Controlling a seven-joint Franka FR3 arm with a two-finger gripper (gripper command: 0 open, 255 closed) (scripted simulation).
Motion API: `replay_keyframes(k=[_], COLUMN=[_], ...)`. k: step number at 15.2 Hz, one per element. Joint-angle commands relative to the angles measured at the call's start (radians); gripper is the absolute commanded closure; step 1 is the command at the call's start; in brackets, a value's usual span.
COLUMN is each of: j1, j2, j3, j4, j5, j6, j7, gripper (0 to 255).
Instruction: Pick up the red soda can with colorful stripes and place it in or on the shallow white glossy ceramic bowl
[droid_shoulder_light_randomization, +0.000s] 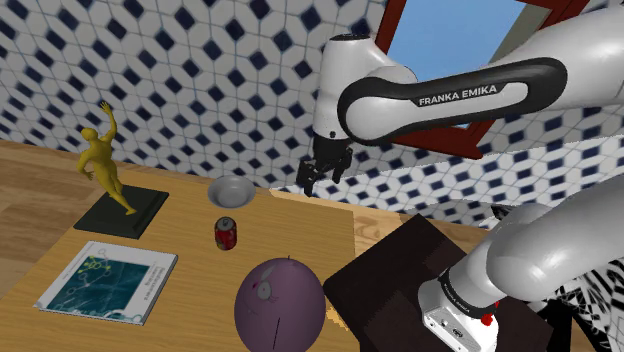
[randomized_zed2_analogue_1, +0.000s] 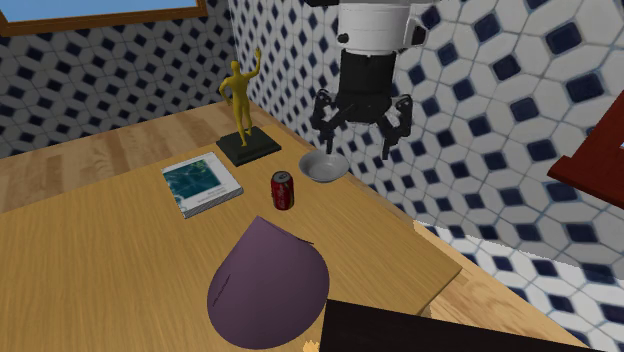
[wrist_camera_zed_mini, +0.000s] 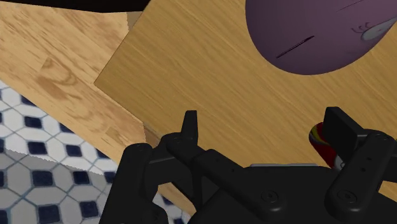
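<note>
Overhead, the hand (randomized_zed2_analogue_1: 357, 145) is hovering wide and empty near the bowl (randomized_zed2_analogue_1: 322, 166), probably poised to straddle the red can (randomized_zed2_analogue_1: 283, 190) standing beside that bowl.

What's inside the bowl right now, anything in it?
Nothing visible in the bowl: its inside looks bare in both exterior views. The soda can stands upright on the table, apart from it. In the shoulder view the bowl's near wall covers a sliver of its floor.
</note>
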Motion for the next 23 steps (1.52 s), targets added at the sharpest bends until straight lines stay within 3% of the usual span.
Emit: replay_keyframes(k=[1,6,10,16,23], j1=[0.003,0.023,0.070,0.184,0.334], j2=[0.079,0.287,0.460,0.715,1.014], j3=[0.035,0.092,0.098,0.055,-0.016], j4=[0.036,0.150,0.268,0.491,0.835], j5=[-0.037,-0.173,-0.304,-0.470,-0.585], j6=[0.046,0.123,0.149,0.135,0.059], j7=[0.055,0.207,0.329,0.467,0.538], gripper=[0,0,0,0,0])
